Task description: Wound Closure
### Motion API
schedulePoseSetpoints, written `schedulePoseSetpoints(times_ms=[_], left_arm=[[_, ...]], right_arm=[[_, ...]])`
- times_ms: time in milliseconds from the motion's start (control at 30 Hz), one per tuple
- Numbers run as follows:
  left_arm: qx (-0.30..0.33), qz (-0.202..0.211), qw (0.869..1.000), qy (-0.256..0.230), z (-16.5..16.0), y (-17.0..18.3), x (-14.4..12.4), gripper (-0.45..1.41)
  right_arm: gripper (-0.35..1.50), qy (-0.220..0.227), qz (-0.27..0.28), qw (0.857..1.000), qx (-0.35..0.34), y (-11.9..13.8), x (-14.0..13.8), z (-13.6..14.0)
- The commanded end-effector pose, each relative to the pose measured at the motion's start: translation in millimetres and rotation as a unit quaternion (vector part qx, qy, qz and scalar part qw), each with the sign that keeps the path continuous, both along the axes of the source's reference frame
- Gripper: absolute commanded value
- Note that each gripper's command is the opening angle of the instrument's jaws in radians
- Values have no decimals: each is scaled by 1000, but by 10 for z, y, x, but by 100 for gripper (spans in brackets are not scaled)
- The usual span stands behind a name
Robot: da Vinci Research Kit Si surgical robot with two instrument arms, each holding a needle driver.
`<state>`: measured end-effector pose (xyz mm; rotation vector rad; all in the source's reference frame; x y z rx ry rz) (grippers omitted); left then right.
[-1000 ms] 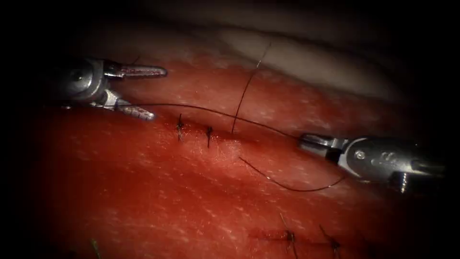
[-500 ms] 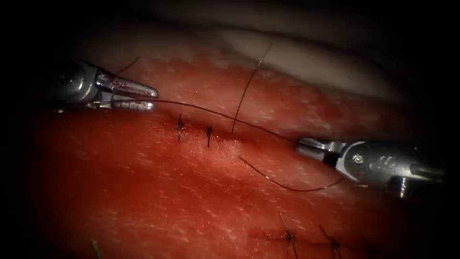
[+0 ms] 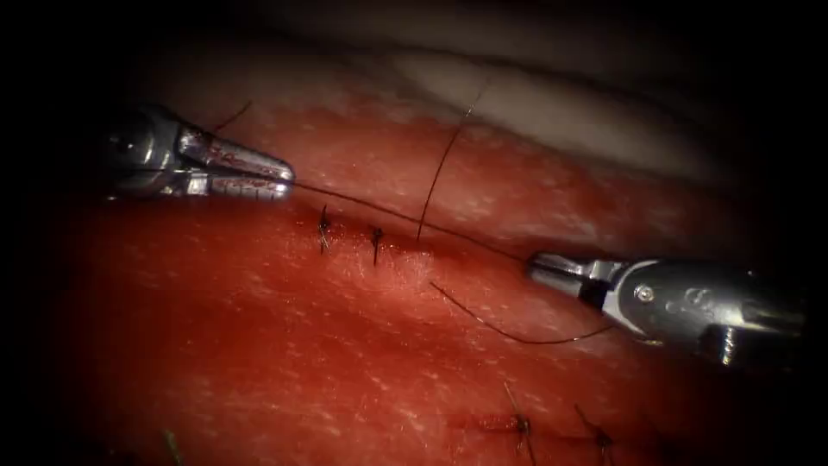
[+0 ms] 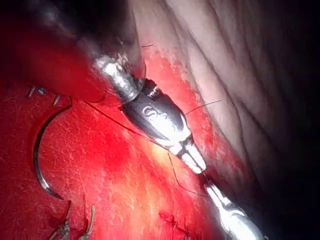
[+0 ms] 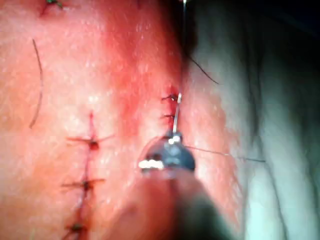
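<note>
Red tissue [image 3: 259, 345] lay beneath both tools. Each claw, left [image 3: 280, 179] and right [image 3: 533, 266], was clamped on the thread [image 3: 405, 217] stretched between them across the cut [image 3: 405, 246]. Free of the tissue, the needle [image 4: 40, 150] lay on its surface.

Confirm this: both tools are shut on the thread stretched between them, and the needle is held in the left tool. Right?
Not quite. The left tool and right tool each grip the thread, but the needle is held by neither; the left wrist view shows it lying free on the tissue.

Surgical practice bench, stitched tissue [image 3: 345, 345], steel tool [image 3: 561, 272], thread [image 3: 405, 216]
</note>
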<state>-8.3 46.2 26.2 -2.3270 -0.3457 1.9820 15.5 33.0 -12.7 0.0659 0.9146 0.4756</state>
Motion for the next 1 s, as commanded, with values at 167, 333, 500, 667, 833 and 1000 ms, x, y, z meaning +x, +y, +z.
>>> schedulePoseSetpoints(times_ms=[167, 333, 500, 667, 833, 1000], left_arm=[[5, -33, 999, 29, 9, 3, 0, -35], [10, -84, 994, 68, 20, 8, 7, -35], [13, -129, 985, 110, 27, 9, 3, -35], [4, -127, 982, 137, 38, 2, -9, -35], [0, -125, 982, 140, 47, 1, -9, -35], [-7, -113, 985, 129, 51, 2, -7, -35]], right_arm=[[-35, 6, -1, 1000, -1, -1, 14, 0], [-35, 18, -10, 1000, 4, -11, 19, -14], [2, 43, -20, 999, 21, -25, 26, -43], [104, 104, 24, 994, 23, -6, 23, -82], [135, 143, 56, 986, 62, 38, 5, -112], [131, 168, 60, 982, 63, 74, -35, -118]])
